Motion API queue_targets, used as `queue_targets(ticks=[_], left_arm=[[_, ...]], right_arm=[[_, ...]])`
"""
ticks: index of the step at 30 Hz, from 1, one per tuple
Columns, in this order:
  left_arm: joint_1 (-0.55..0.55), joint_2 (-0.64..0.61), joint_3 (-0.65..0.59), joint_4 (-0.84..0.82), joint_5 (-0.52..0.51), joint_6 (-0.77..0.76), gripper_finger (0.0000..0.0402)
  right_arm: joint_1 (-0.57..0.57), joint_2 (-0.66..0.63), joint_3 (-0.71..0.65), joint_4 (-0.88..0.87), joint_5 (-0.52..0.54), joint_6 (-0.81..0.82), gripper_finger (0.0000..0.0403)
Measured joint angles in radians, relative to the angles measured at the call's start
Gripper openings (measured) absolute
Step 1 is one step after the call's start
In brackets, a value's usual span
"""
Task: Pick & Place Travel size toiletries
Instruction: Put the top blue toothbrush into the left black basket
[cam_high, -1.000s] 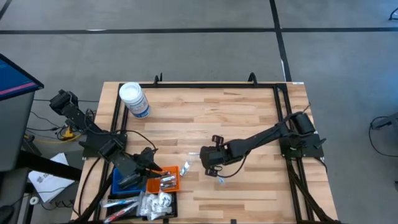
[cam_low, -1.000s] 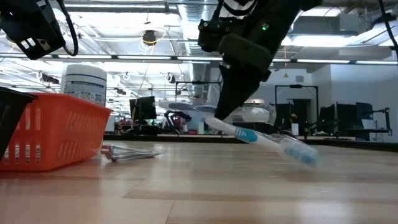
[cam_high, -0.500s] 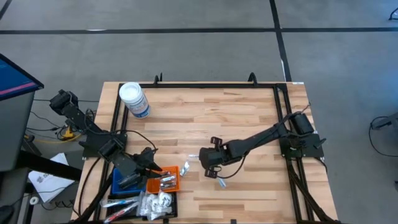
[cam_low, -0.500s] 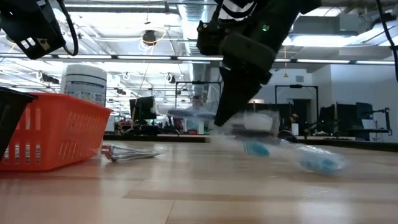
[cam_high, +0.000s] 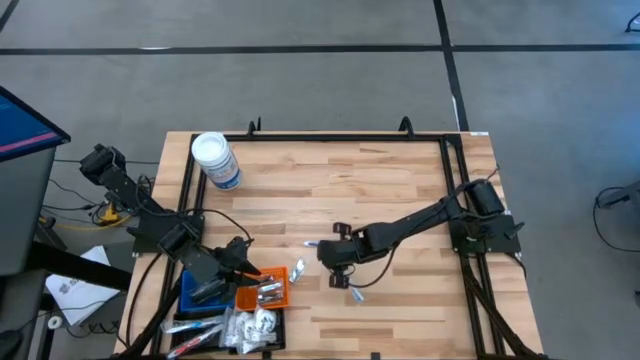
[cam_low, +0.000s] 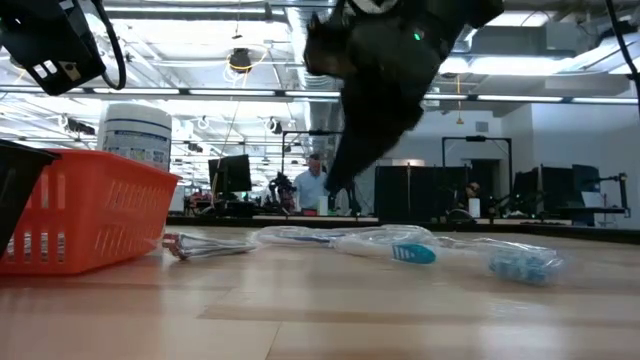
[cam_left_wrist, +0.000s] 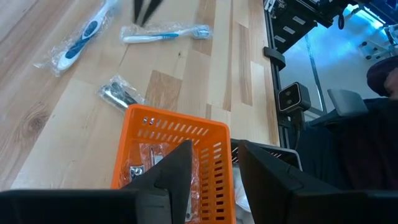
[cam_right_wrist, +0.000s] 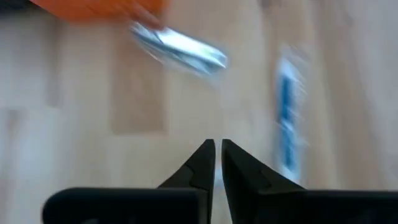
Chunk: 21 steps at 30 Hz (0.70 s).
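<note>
Lying loose on the desk (cam_high: 400, 190) beside the orange tray (cam_left_wrist: 168, 158) are two wrapped toothbrushes (cam_left_wrist: 165, 35) (cam_left_wrist: 78, 43) and a small silvery packet (cam_left_wrist: 119, 94). All look light; the clear wrappers are probably slick and crinkly, so a grip across the stiff handle mid-length, not on loose film, seems safest, and the flat packet may need pinching at its thicker middle. The right pincer (cam_right_wrist: 216, 163) hovers over the desk near these items, fingers nearly closed and holding nothing. The left pincer (cam_left_wrist: 211, 171) waits above the orange tray, narrowly parted and empty.
</note>
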Motion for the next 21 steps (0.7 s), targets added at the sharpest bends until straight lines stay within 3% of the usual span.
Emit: queue_targets(ticks=[4, 9, 21], left_arm=[[0.0, 0.0, 0.0, 0.0, 0.0, 0.0, 0.0124], [0.0, 0.0, 0.0, 0.001, 0.0, 0.0, 0.0124], [0.0, 0.0, 0.0, 0.003, 0.0, 0.0, 0.0124]], right_arm=[[-0.023, -0.001, -0.019, -0.082, 0.101, 0.046, 0.0032], [-0.057, -0.001, -0.061, -0.058, 0.082, 0.07, 0.0062], [-0.061, -0.002, -0.133, -0.035, 0.094, 0.08, 0.0185]])
